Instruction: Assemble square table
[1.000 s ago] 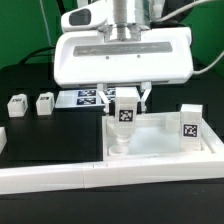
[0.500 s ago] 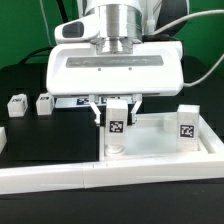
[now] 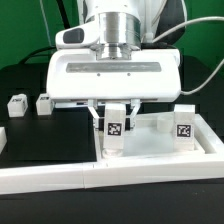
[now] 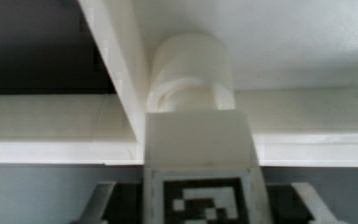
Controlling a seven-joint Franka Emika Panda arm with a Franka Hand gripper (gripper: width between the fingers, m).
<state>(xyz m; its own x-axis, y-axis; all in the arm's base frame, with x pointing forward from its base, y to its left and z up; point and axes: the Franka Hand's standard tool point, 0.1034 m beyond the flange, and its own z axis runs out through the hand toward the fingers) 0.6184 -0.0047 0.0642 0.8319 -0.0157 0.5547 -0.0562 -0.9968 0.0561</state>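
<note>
My gripper [image 3: 115, 113] is shut on a white leg [image 3: 115, 128] with a black-and-white tag on its face, holding it upright. The leg's lower end meets the near corner of the square table's white slab [image 3: 158, 147], on the exterior view's left. In the wrist view the leg [image 4: 197, 110] runs from between my fingers [image 4: 105, 198] down to the slab's rim corner [image 4: 123, 60]. I cannot tell whether it sits in the socket. A second tagged leg [image 3: 185, 124] stands on the slab at the exterior view's right.
Two loose white legs [image 3: 17, 104] [image 3: 44, 102] lie on the black table at the exterior view's left. A long white border wall [image 3: 60, 180] runs along the front. The marker board [image 3: 72, 102] is mostly hidden behind my hand.
My hand has come down and shifted toward the exterior view's left, carrying the leg with it. The leg now stands lower against the slab's corner.
</note>
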